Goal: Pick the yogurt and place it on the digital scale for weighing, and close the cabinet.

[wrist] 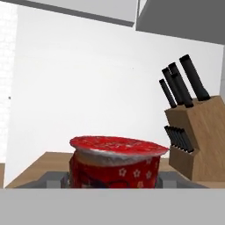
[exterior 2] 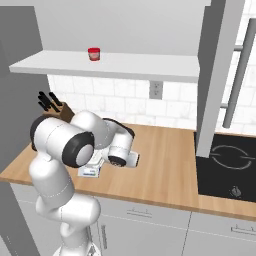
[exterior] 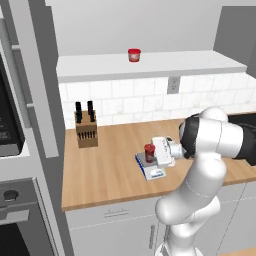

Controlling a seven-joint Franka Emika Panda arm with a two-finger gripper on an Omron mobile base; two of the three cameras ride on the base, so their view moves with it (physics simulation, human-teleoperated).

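- Step in hand: placing. The yogurt (exterior: 149, 152) stands upright on the grey platform of the digital scale (exterior: 155, 173), which sits on the wooden desk (exterior: 107, 170) toward its front edge. I judge the first half of the task all but done.
- Pincer (exterior: 156, 152): held level at the yogurt's right side, at cup height. My fingers are visible, one on each side of the cup, but I cannot tell whether I grip the cup or have let it go, nor how wide I stand.
- Hand view: the yogurt (wrist: 115, 163) sits close in front of me and centred, its lid (wrist: 118, 146) level, with my fingers showing on either side of it.
- Other items: knife block (exterior: 86, 128) at the back left of the desk, well apart; a brighter red cup (exterior: 134, 55) on the open shelf (exterior: 150, 67) above, not mine to move.
- Next move, as I judge it: make sure I am free of the cup, back straight away without tipping it, then rise to the cabinet (exterior 2: 216, 75), whose door edge stands out over the desk, and push it shut.
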